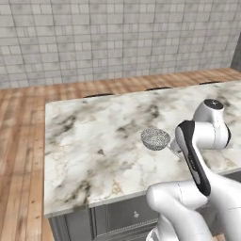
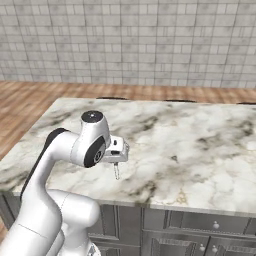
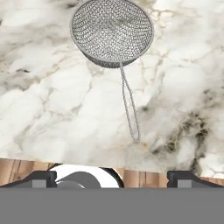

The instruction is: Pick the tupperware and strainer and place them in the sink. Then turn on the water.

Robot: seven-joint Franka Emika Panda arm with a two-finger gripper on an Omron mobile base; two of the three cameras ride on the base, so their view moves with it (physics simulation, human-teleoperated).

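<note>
Strainer (image 3: 112, 33) is what I take to be in hand first: it sits upright on the marble counter (image 1: 89, 141) near the front edge, its thin wire handle (image 3: 129, 107) trailing back toward me. In the left base view the mesh bowl lies just left of my arm's elbow. My gripper (image 3: 112, 178) hovers above it with the fingertips (image 3: 40, 178) spread wide apart and nothing between them. So I judge this the approach before the first pick. Next I would bring the hand forward and down, centre the tips over the rim or the handle, then close. The handle is thin, so a grip there could slip.
</note>
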